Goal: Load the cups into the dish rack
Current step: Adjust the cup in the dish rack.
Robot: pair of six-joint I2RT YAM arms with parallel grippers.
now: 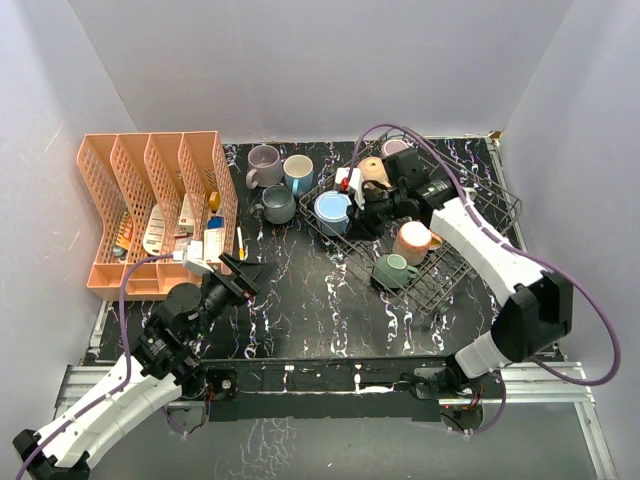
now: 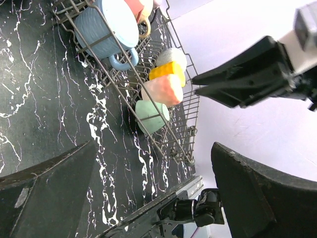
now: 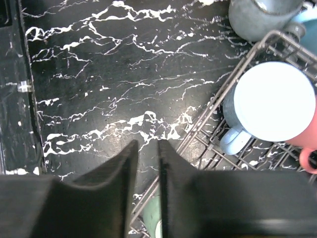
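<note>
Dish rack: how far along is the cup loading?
Done: the dish rack holds several cups, including a blue cup, a peach cup and a green cup. In hand: nothing; the right gripper hovers at the rack's edge, jaws slightly apart and empty, and the left gripper open and empty. Left: a mauve cup, a pale blue cup and a grey cup stand on the table outside the rack.

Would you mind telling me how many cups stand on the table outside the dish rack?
3: a mauve cup at the back, a blue cup beside it, a grey cup in front, by the dish rack. The right arm may hide more.
</note>
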